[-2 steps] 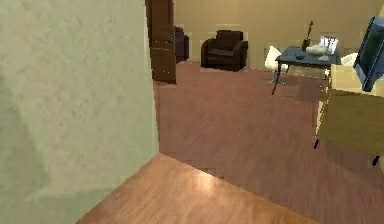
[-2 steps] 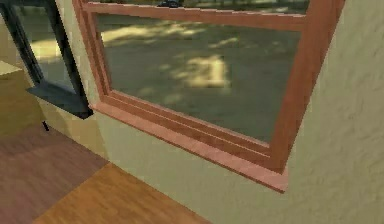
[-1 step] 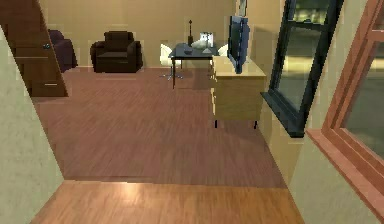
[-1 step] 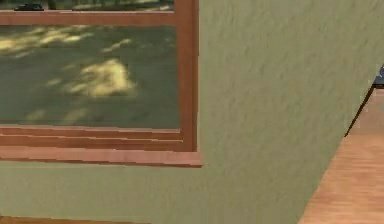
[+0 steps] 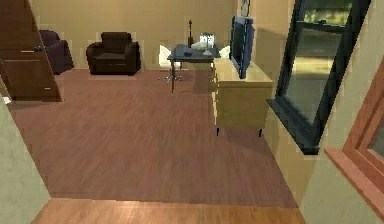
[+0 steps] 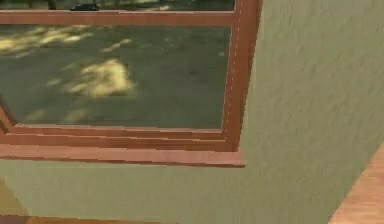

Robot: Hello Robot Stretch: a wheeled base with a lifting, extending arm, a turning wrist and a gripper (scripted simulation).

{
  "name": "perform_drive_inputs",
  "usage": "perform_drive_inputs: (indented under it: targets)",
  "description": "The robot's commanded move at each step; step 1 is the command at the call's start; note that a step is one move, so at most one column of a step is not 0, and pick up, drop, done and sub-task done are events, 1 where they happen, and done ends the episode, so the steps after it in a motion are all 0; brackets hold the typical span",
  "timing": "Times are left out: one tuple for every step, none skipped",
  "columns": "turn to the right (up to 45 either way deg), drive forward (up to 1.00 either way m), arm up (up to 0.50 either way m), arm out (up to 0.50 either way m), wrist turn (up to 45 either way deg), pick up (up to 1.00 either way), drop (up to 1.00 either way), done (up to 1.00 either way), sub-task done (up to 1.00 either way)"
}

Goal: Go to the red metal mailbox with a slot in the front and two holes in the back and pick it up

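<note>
Forward view: an armchair (image 5: 112, 53) at 11 o'clock, a desk (image 5: 192, 52) at 12, a dresser (image 5: 243, 95) at 1.

Arm side view: a window (image 6: 120, 75) at 10 o'clock, a wall (image 6: 310, 100) at 3.

Where the mailbox is, and the gripper's state, I cannot tell. I judge that finding, approaching and lifting all remain.

Fwd cam sits high and tilts down. It looks the length of the room over the brown floor (image 5: 130, 140) to the armchair (image 5: 112, 53) and desk (image 5: 190, 52) by the far wall, well apart from it. Side cam faces a wood-framed window (image 6: 236, 90) in a pale wall (image 6: 310, 110), square-on and v. near. Shared: prob. that frame, seen as a brown frame corner (image 5: 368, 152) at the fwd view's right edge.
</note>
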Motion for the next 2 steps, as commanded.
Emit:
perform_drive_inputs:
  targets:
    - [15.0,0.00,0.00,0.00,0.0,0.00,0.00,0.00,0.00]
    - [0.0,0.05,0.00,0.00,0.0,0.00,0.00,0.00,0.00]
